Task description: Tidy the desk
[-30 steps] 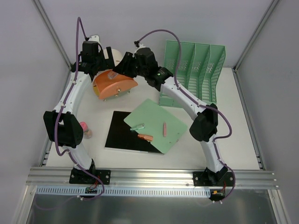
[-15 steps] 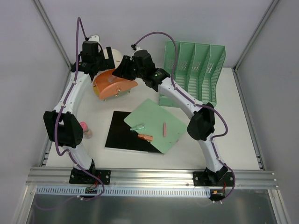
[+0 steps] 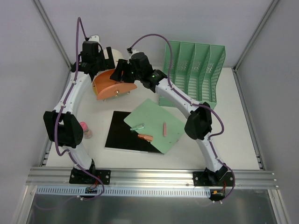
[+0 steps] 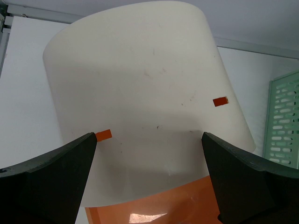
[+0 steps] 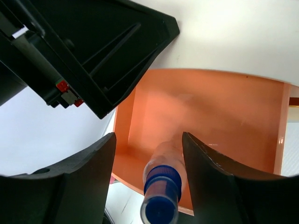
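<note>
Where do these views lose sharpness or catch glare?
Top external: even light, sharp throughout, only soft shadows. Left wrist: a bright glare patch on the orange container at the bottom edge; the cream cylinder is evenly lit. Right wrist: the blue-capped tube, close to the lens, looks soft.

**Robotics laboratory test cell.** The desk (image 3: 233, 140), a matte white tabletop, is boxed in by bare grey walls (image 3: 23, 70) on its left, far and right sides. An aluminium rail (image 3: 149, 176) along its front edge carries the bolted bases of the left arm (image 3: 63, 128) and the right arm (image 3: 198, 123), each trailing an exposed purple cable (image 3: 152, 34). A few office items lie on the desk, among them a green file rack (image 3: 196, 70) at its far right corner and a black sheet (image 3: 119, 133) near its middle.
</note>
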{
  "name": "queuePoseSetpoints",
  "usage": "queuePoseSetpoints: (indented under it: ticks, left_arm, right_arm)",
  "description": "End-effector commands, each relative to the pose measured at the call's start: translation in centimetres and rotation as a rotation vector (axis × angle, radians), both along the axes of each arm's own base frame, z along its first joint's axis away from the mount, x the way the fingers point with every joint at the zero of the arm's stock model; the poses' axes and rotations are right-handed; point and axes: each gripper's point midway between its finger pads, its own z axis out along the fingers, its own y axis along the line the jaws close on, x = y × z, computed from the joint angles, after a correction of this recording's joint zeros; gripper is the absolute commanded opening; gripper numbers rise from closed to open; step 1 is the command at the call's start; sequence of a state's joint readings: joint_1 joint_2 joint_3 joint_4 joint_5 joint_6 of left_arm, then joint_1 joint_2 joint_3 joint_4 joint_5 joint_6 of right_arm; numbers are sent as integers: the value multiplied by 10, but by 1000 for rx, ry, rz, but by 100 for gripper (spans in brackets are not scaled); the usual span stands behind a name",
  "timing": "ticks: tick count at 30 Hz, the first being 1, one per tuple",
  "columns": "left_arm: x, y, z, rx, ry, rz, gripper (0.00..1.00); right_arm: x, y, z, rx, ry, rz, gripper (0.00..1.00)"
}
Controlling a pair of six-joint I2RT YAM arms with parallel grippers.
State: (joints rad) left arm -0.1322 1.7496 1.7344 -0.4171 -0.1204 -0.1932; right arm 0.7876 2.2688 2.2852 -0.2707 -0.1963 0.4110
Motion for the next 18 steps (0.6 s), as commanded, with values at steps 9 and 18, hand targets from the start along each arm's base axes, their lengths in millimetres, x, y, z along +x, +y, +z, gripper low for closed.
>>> queuePoseSetpoints:
  ticks: [9,18]
  left_arm:
    - [-12,-2,-1,21,23,-19,99]
    - [-12,-2,-1,20,23,-18,99]
  right_arm:
    - [-4,-15,33,-63,-120,-14,63]
    - [-2,-36,47,-169,-227,-71,64]
